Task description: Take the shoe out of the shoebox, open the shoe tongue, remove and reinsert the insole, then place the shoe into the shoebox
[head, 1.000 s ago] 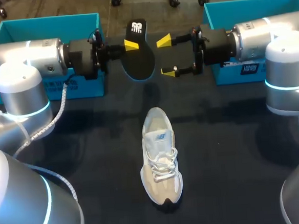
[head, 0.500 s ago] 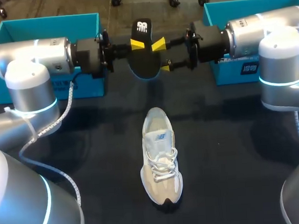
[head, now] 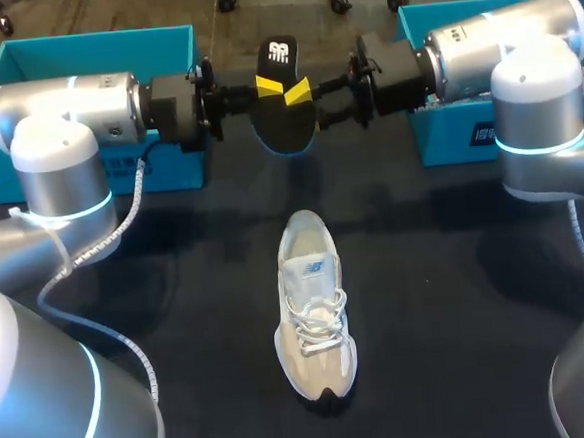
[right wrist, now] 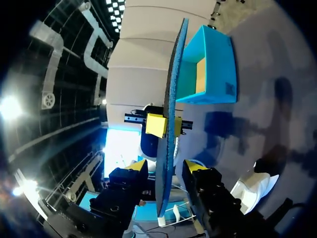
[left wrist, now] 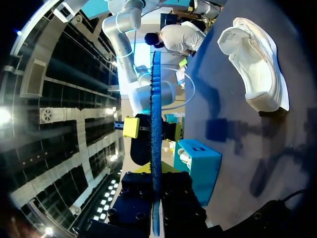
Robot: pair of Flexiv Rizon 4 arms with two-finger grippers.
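A black insole [head: 282, 104] is held flat above the far middle of the table. My left gripper [head: 263, 89] is shut on it from the left; in the left wrist view the insole's blue edge [left wrist: 156, 114] runs straight out from between its fingers. My right gripper [head: 304, 108] comes in from the right, open, one finger on each side of the insole [right wrist: 170, 109] with small gaps showing in the right wrist view [right wrist: 166, 168]. The white shoe [head: 313, 308] lies on the dark table, toe toward the front, and also shows in both wrist views [left wrist: 255, 64] [right wrist: 255, 191].
A teal shoebox [head: 90, 53] stands at the back left behind my left arm, and another teal box [head: 459, 22] stands at the back right under my right arm. Dark table surface lies around the shoe.
My right gripper has moved left to the insole and its fingers have narrowed around it. The left gripper, still holding the insole, shifted slightly right early on. The shoe has not moved.
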